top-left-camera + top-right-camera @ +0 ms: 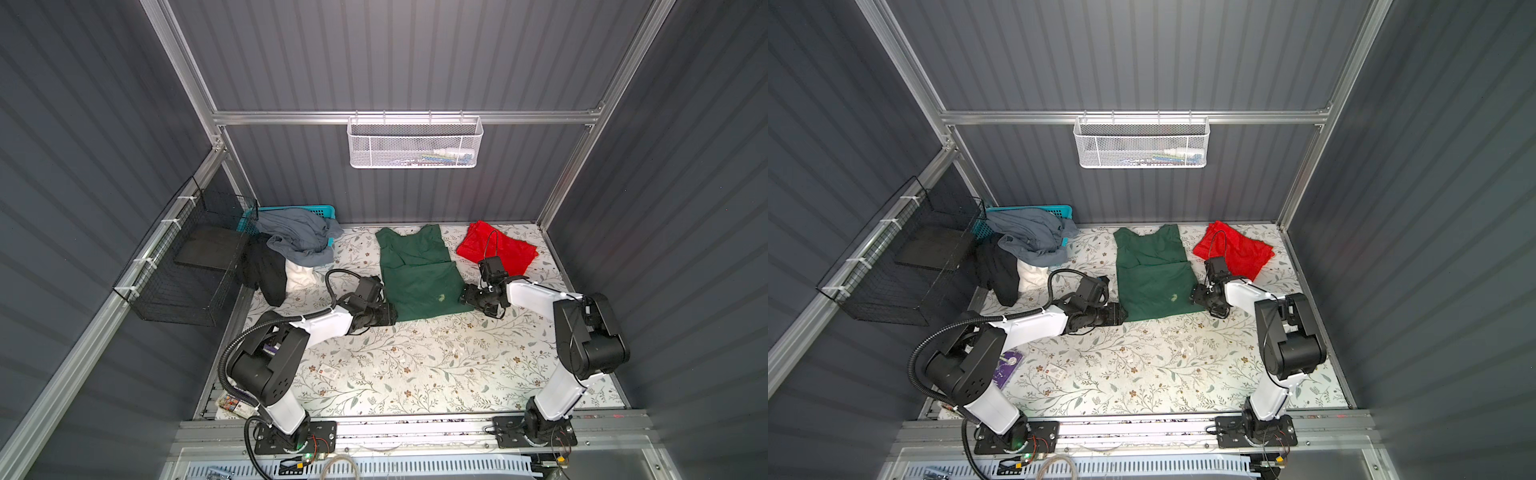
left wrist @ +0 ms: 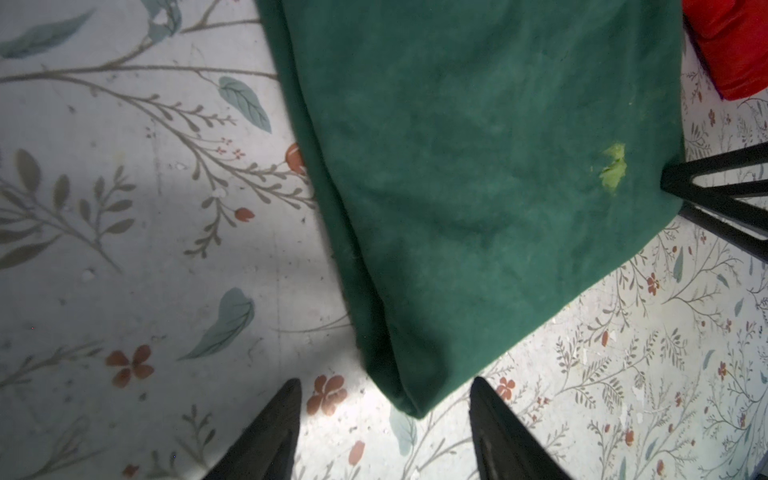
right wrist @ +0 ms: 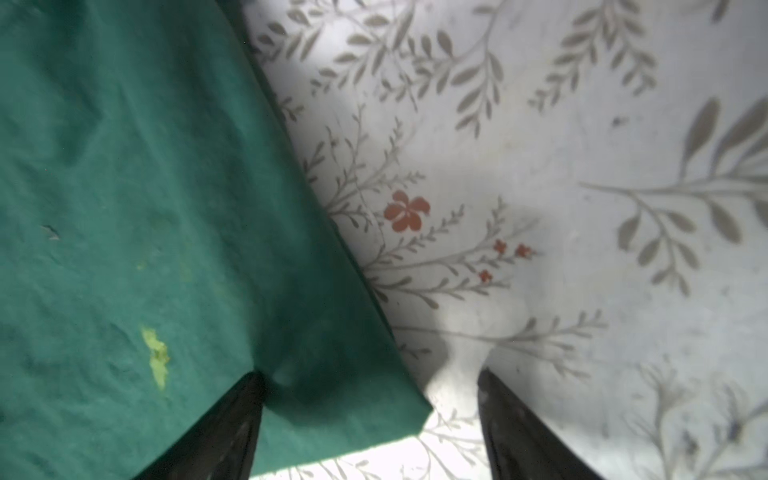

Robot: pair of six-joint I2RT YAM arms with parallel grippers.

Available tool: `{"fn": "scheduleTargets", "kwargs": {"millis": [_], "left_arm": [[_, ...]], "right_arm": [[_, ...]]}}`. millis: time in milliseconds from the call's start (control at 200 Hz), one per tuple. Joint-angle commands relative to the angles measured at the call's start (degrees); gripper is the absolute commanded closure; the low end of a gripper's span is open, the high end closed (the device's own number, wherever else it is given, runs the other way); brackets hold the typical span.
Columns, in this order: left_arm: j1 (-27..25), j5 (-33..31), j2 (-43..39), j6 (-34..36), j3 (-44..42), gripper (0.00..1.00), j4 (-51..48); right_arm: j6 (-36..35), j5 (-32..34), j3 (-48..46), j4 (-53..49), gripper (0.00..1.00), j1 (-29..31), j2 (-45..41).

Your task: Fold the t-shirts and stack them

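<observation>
**T-shirts on the table: both claws at the green one's lower corners**

T-shirts are what matter here, and the green t-shirt (image 1: 419,278) lies flat just below the middle of both top views, neck toward the back wall, its sides apparently tucked in already. The red t-shirt (image 1: 496,247) sits bunched to its upper right, well short of folded. A heap of grey clothes (image 1: 297,239) spills from a blue basket (image 1: 291,210) at the upper left.

The left gripper (image 2: 386,382) hangs over the hem's left corner with its jaws spread. The corner pokes in between them but nothing is pinched. The right gripper (image 3: 369,374) is spread too, straddling the hem's right corner. One finger lies over the cloth and the other over the bare table cover (image 3: 540,208), and it has hold of nothing that I can see.

I'd judge the cotton light, limp and a little clingy. It will sag and slide unless both corners are caught together, right at the doubled hem edge where there is thickness to bite.

No brand or print shows on either shirt, only a pale green blotch (image 2: 614,168) near the hem. A small card (image 1: 328,371) lies at the lower left of the table, too small to read.
</observation>
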Motion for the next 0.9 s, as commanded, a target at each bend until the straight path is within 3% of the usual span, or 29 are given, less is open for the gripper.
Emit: {"fn": "scheduleTargets", "kwargs": {"millis": [0, 165, 410, 535, 605, 670, 890], "left_arm": [[-0.42, 0.56, 1.31, -1.18, 0.37, 0.36, -0.75], [-0.8, -0.43, 1.26, -2.98, -0.22, 0.39, -1.1], [-1.23, -1.11, 4.64, -4.47, 0.01, 0.42, -0.94], [-1.29, -3.06, 6.4, -5.5, 0.46, 0.53, -1.59], [-1.29, -4.46, 7.7, -5.99, 1.45, 0.64, -3.16], [-1.27, -4.74, 8.63, -6.21, 2.14, 0.68, -3.54], [-1.21, -5.52, 8.71, -7.05, 2.23, 0.91, -1.3]], "right_arm": [[0.65, -0.93, -1.29, 1.25, 0.27, -0.01, 3.32], [1.54, -2.34, -2.37, 2.91, 0.42, -0.05, 3.47], [3.06, -4.55, -4.3, 4.78, 0.54, -0.01, 3.84], [3.99, -5.69, -5.36, 6.16, 0.6, -0.01, 3.84], [4.27, -5.98, -5.92, 6.82, 0.65, -0.03, 3.79], [4.26, -6.33, -5.95, 6.86, 0.68, -0.01, 3.87], [4.43, -7.84, -6.12, 6.05, 0.87, -0.05, 3.12]]}}
